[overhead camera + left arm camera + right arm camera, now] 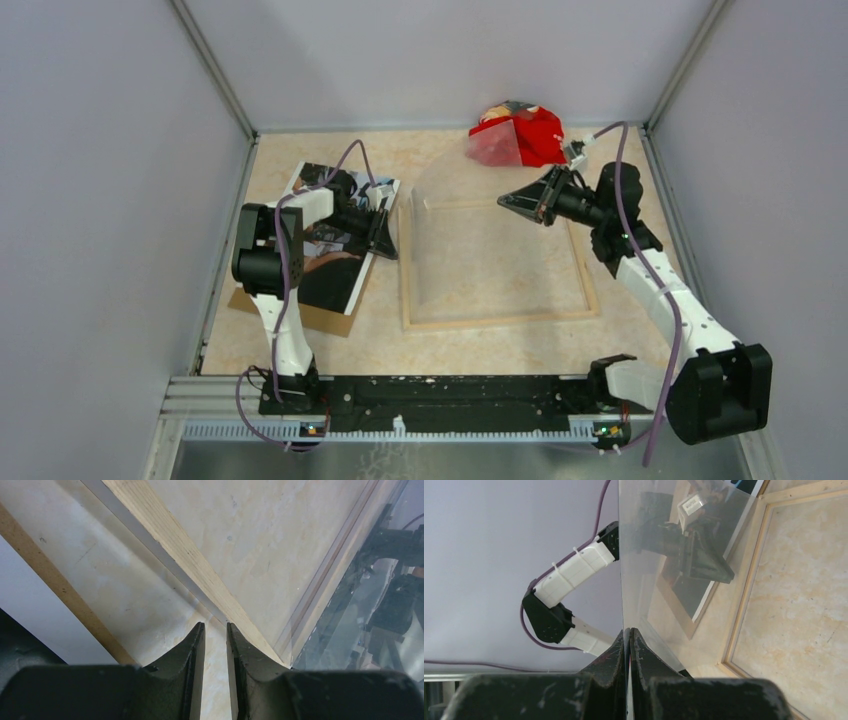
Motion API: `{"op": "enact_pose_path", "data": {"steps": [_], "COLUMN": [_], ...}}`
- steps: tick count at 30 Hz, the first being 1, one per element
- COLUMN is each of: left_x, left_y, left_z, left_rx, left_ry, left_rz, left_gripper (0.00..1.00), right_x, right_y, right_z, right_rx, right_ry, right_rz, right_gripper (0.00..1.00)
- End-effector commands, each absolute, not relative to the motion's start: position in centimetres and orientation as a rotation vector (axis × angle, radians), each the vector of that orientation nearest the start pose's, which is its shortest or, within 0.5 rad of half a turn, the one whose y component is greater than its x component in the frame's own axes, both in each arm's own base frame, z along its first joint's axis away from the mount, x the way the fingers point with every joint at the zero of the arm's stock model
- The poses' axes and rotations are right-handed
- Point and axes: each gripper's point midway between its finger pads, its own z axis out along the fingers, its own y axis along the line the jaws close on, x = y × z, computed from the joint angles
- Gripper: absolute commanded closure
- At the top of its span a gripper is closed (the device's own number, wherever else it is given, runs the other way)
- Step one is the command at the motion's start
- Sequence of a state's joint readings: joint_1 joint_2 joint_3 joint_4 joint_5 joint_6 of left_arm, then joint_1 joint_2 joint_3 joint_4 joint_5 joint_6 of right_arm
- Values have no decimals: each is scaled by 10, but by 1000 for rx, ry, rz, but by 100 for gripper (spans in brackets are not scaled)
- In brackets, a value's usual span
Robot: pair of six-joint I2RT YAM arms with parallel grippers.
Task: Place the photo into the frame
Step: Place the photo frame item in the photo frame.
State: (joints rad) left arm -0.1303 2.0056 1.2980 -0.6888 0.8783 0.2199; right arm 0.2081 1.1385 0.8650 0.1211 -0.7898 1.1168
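Observation:
The frame [500, 322] lies flat mid-table with its light wood back up. The photo [335, 270] lies face up at the left on a brown backing board [322, 320]. My right gripper [520, 203] is shut on the edge of a clear pane [470, 230] and holds it tilted above the frame. In the right wrist view the jaws [628, 630] pinch the pane [674, 555]. My left gripper [385, 240] hovers by the frame's left rail [175, 545]. Its jaws [216, 626] stand slightly apart with nothing between them.
A red crumpled thing [520, 135] lies at the back wall. The backing board's edge [55, 580] runs left of my left gripper. Grey walls close in the table on the left, the back and the right.

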Motion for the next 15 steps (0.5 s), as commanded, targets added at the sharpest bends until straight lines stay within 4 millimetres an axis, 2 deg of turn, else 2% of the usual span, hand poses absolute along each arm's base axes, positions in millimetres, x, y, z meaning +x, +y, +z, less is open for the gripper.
{"op": "enact_pose_path", "data": {"steps": [1,8,15], "left_x": [329,329,329], "left_y": [-175,-175,-177], "left_z": [47,48,48], "left_rx": [586,587,584], "left_ry": [2570,2566,2563], "left_rz": [-1277,-1280,-1291], "left_gripper": [72,72,72], "right_x": [283,284,284], "right_y": [212,206,189], "right_z": [320,315,307], "right_rx": [100,111,119], "right_ry": [1947,1990,2039], "right_rz": [1594,1546,1458], "right_gripper": [100,100,100]}}
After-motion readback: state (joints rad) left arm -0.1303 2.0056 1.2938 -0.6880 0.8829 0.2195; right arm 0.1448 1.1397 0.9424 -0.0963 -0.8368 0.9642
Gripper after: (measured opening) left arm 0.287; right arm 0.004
